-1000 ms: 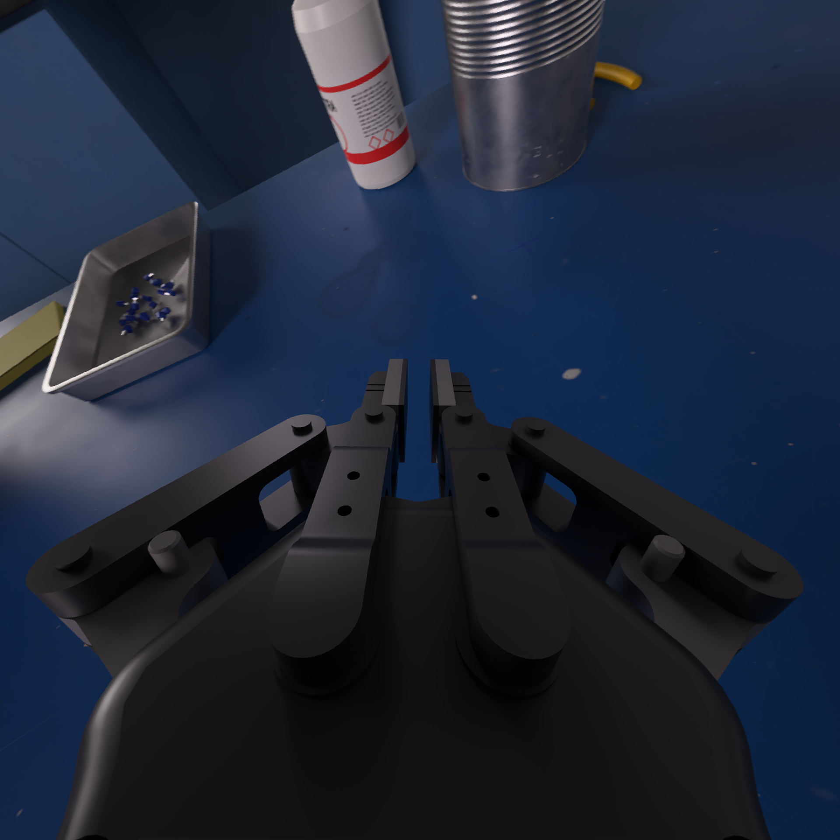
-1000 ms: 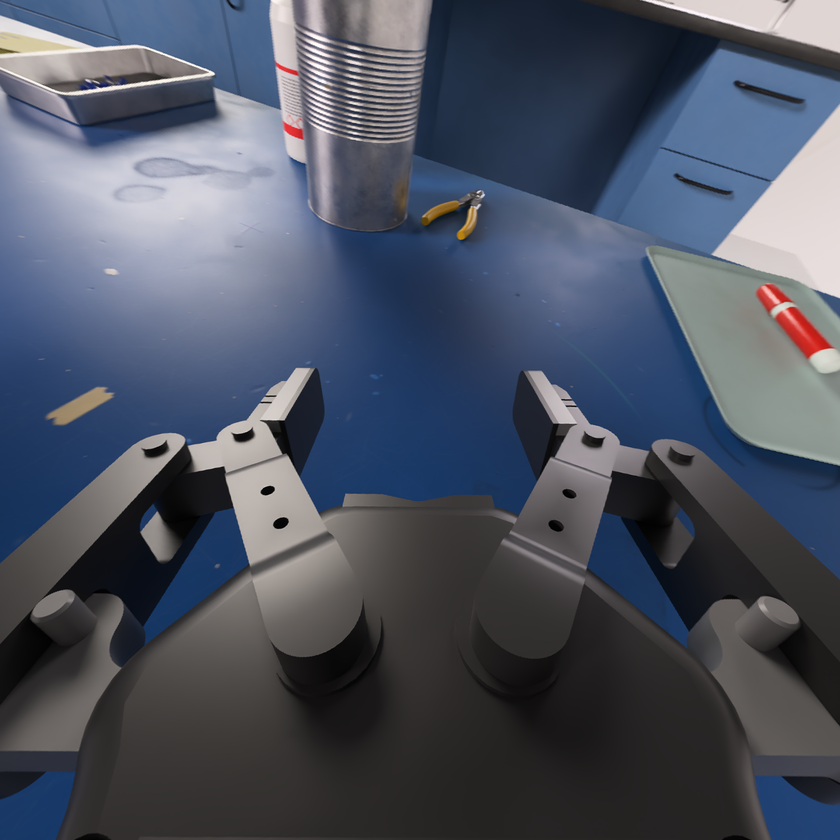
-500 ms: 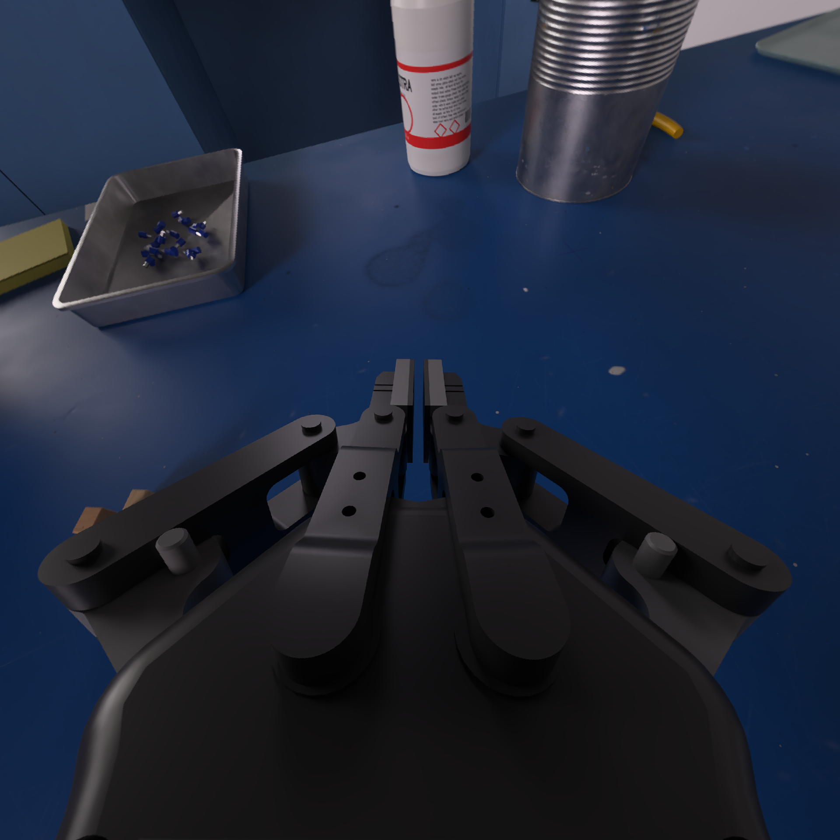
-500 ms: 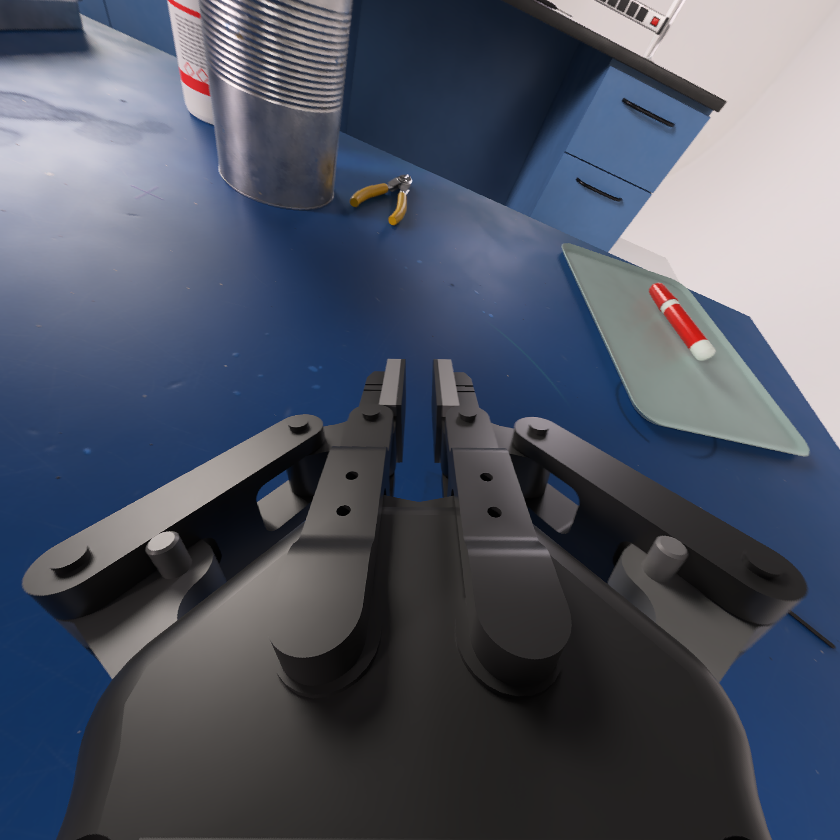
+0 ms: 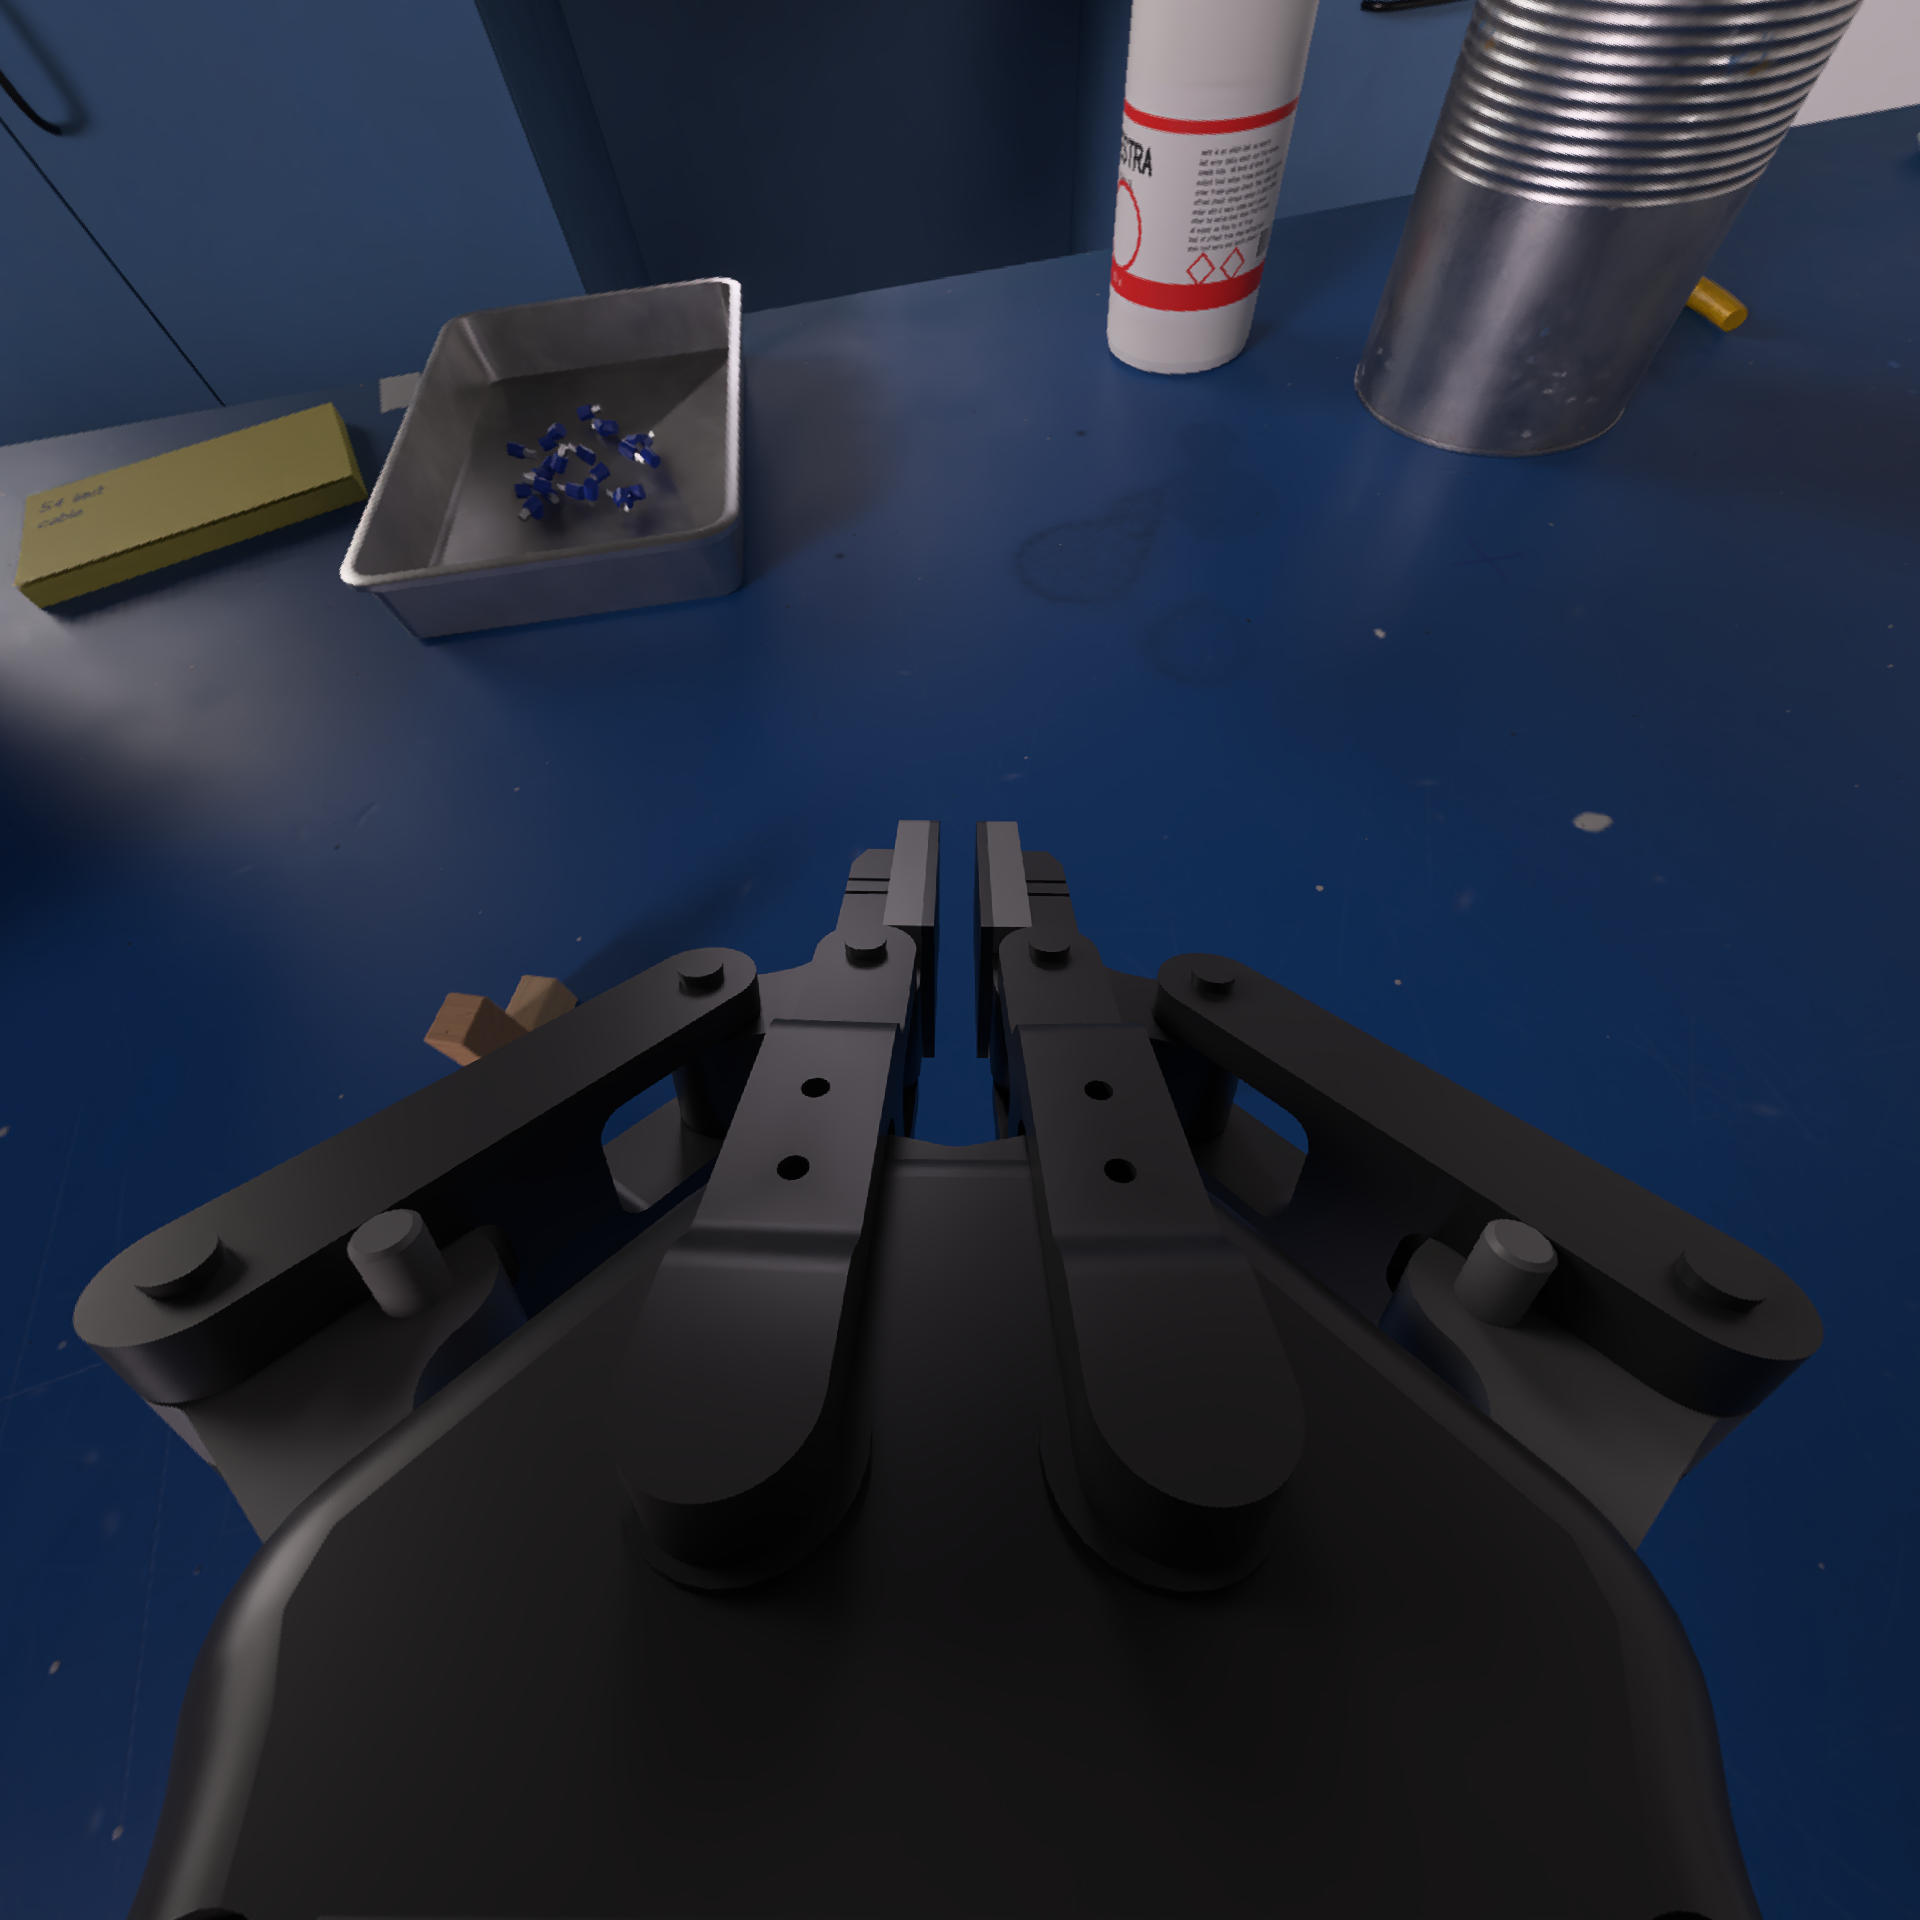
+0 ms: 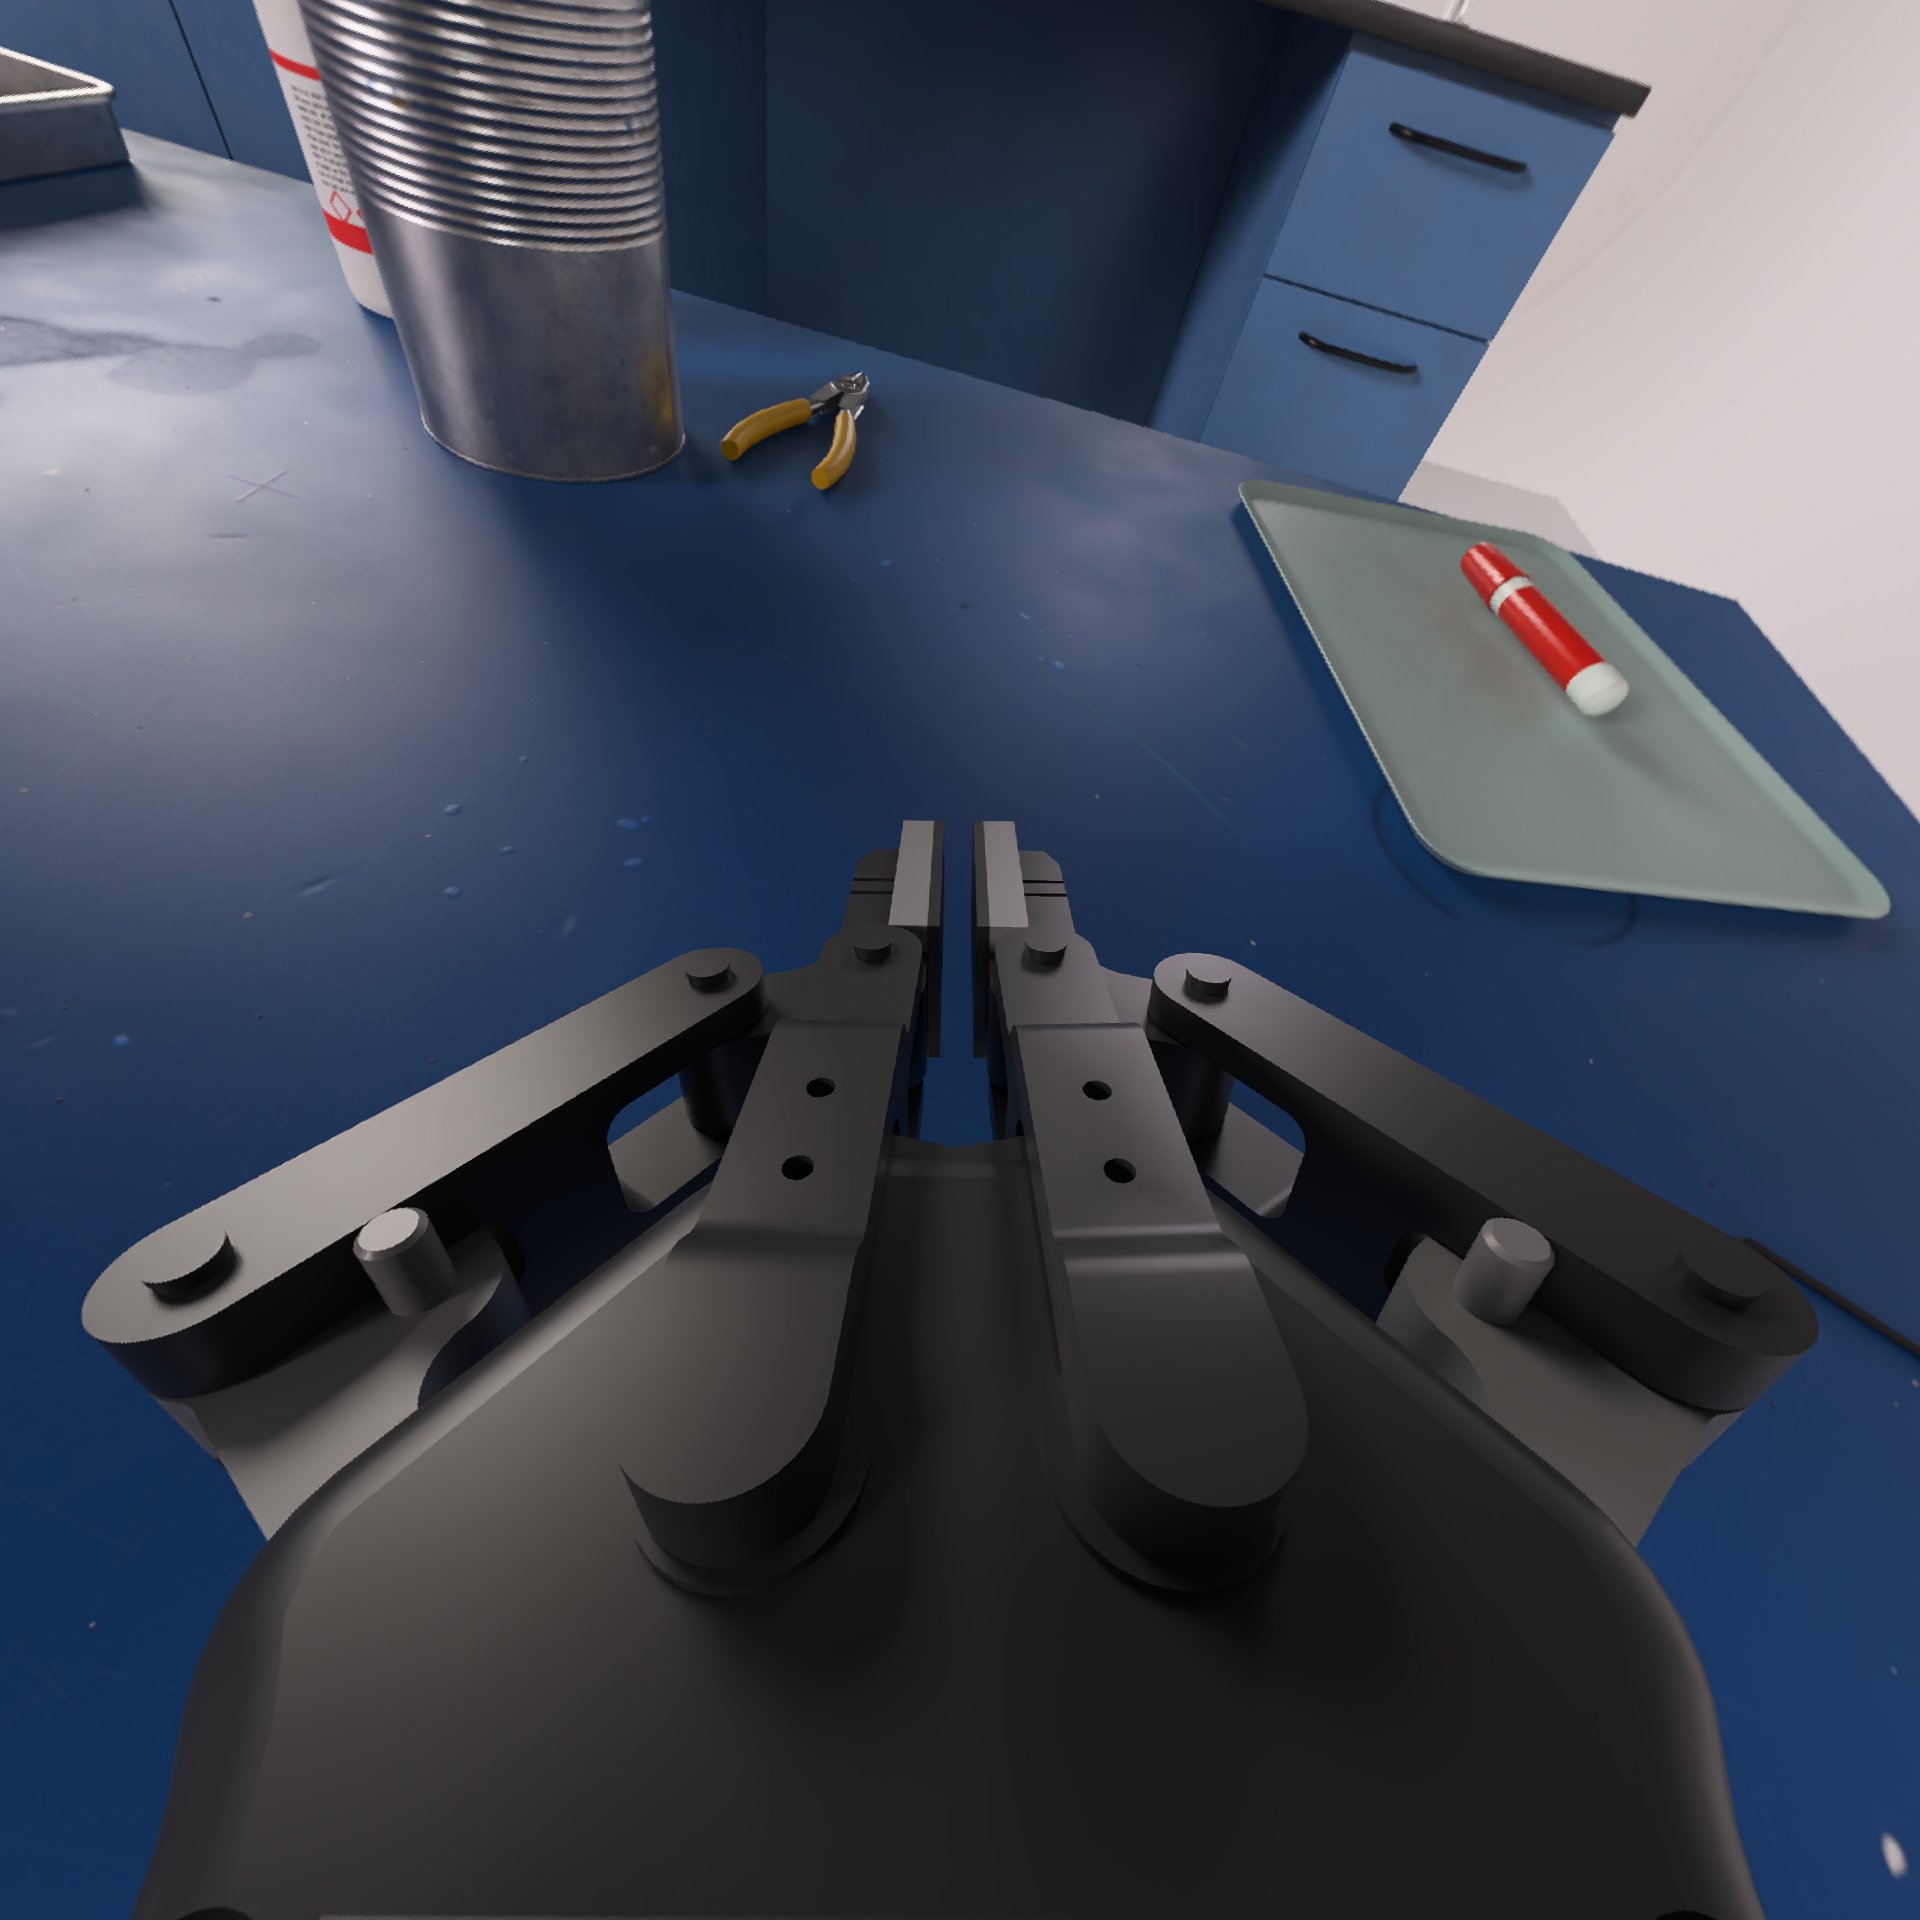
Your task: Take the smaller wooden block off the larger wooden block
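Observation:
In the left wrist view two light wooden blocks [image 5: 488,1016] peek out side by side from behind my gripper's left linkage, low on the blue table. Most of them is hidden, so I cannot tell which is larger or how they rest. My left gripper [image 5: 957,847] is shut and empty, above the table to the right of the blocks. My right gripper [image 6: 957,847] is shut and empty over bare blue table; no wooden block shows in the right wrist view.
A metal tray [image 5: 566,457] with several small blue parts and a yellow box [image 5: 187,499] sit far left. A white bottle [image 5: 1195,187] and a ribbed metal can [image 6: 520,229] stand at the back. Yellow-handled pliers [image 6: 810,426] lie beside the can. A grey-green tray [image 6: 1538,707] holds a red marker [image 6: 1538,623].
The right gripper went from open to shut. Both wrist views pulled back and turned, and the wooden blocks came into the left wrist view at lower left.

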